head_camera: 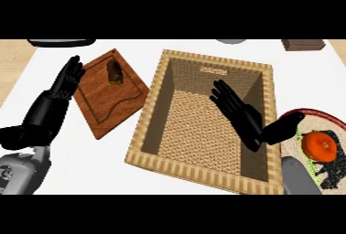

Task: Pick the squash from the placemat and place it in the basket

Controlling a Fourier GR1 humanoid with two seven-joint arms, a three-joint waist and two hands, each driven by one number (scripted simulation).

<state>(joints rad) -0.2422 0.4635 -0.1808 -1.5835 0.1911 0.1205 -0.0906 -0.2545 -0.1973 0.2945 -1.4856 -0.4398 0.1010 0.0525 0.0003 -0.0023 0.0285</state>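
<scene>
An orange, round squash [321,144] lies on a round placemat [292,146] with a dark red rim at the right edge. A large rectangular woven basket [150,109] fills the middle of the counter and holds nothing that I can see. My right hand [240,114] hovers over the basket's right half, open, with straight fingers pointing up and left. Its thumb reaches toward the placemat, left of the squash and not touching it. My left hand [54,98] rests open at the left, fingers up.
A wooden cutting board [108,107] lies left of the basket with a small brown-green item [116,73] on it. A brown block [303,44], a grey object [231,41] and a dark object [61,42] sit along the far edge.
</scene>
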